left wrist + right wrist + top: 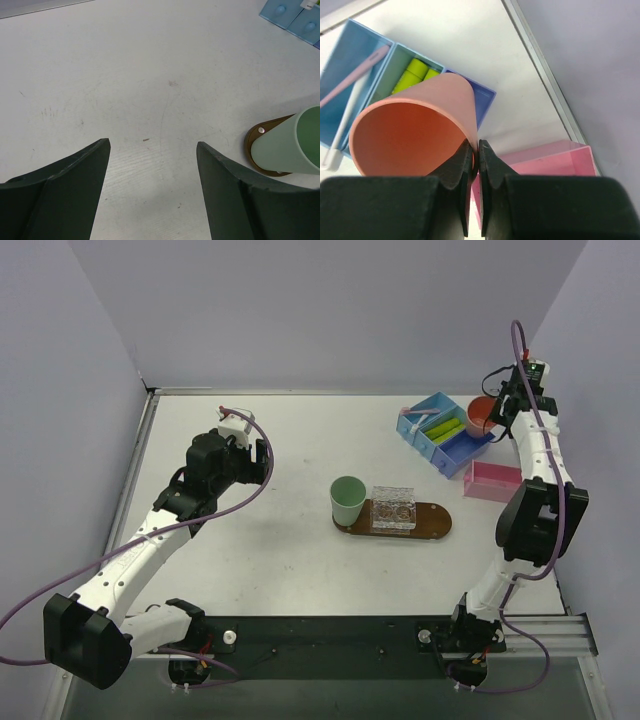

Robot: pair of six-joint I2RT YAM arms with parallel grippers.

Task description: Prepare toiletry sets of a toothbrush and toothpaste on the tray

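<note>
Orange cup [415, 135] pinched by raised right gripper [475, 150] while left gripper [152, 144] hovers released

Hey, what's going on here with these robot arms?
The right gripper is pinching a salmon cup by its rim at the blue compartment bin, where the lime-green toothpaste tubes and toothbrushes lie. The left gripper hovers open over the table. The wooden tray holds a mint-green cup and a clear box, no sets yet.

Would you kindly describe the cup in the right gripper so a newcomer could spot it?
Find the blue compartment bin at the far right. Beside it the right gripper pinches the wall of a salmon-orange cup; the only other cup is mint-green and stands on the wooden tray.
</note>
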